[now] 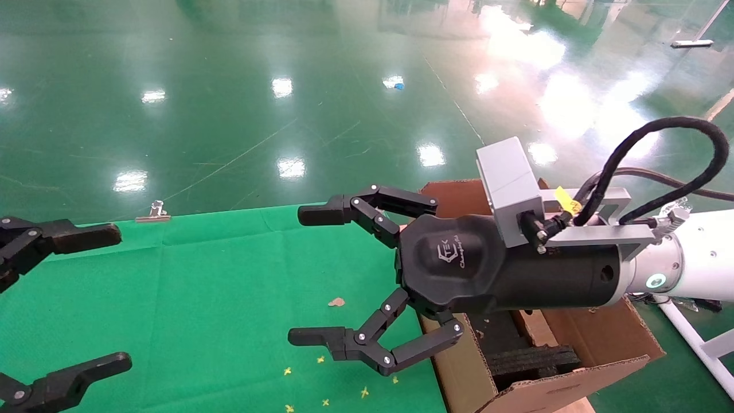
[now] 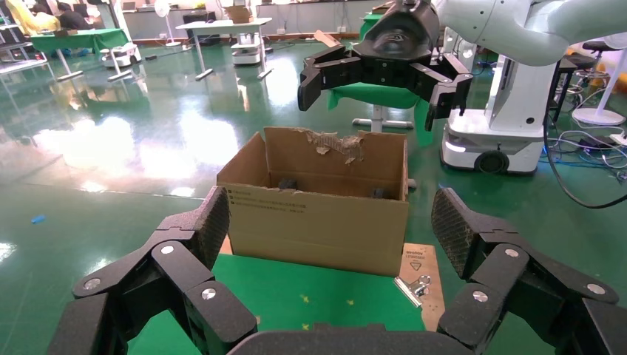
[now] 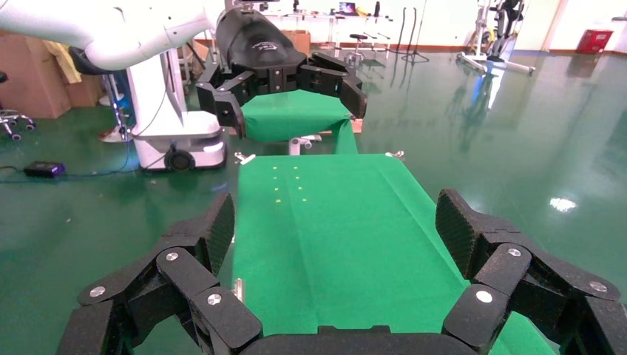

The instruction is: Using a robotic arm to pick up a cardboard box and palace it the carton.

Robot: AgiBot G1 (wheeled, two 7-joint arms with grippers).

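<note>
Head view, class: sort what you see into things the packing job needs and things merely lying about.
Job: right gripper, open over the green cloth; carton with black foam. The slim cardboard box is not visible.

Lying about: metal clip, yellow specks, left gripper, idle.

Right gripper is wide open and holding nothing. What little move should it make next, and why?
Probably back away from the carton. The right gripper hangs open and empty at the carton's wall, and no slim box shows on the green cloth, so nothing is in sight to grab. The left gripper sits open, parked at left.
</note>
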